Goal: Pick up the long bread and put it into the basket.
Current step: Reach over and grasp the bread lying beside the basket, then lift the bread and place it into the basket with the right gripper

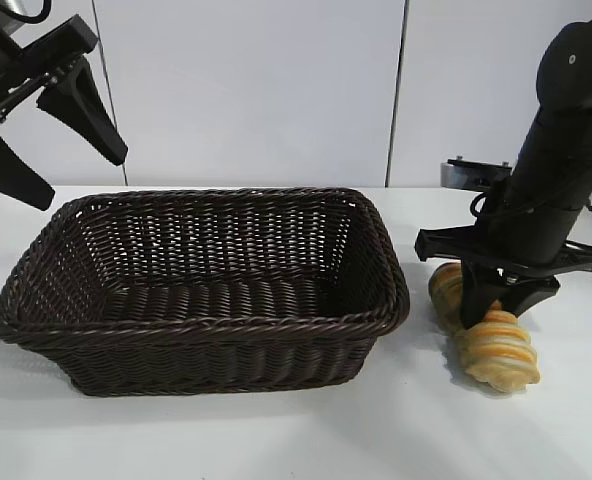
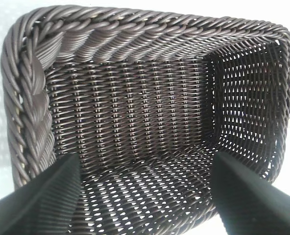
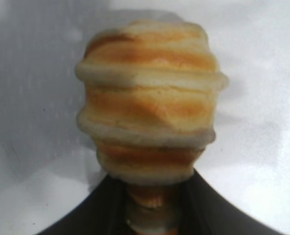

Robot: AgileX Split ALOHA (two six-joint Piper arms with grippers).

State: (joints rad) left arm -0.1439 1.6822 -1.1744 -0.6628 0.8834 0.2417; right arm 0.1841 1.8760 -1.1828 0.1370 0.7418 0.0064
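The long bread [image 1: 496,345] lies on the worktop [image 1: 276,430] at lower right, beside the basket [image 1: 201,275]. The right end effector [image 1: 481,300] clasps its middle; the left end effector [image 1: 71,175] hangs spread, upper left. Likely light, soft; grip gently.

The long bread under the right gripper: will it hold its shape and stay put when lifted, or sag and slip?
The long bread looks short and thick, so it probably won't sag. The right gripper closes near its middle, so it should lift fairly level. Its crosswise ridges likely help the fingers hold, though its rounded body might roll on the table if nudged.
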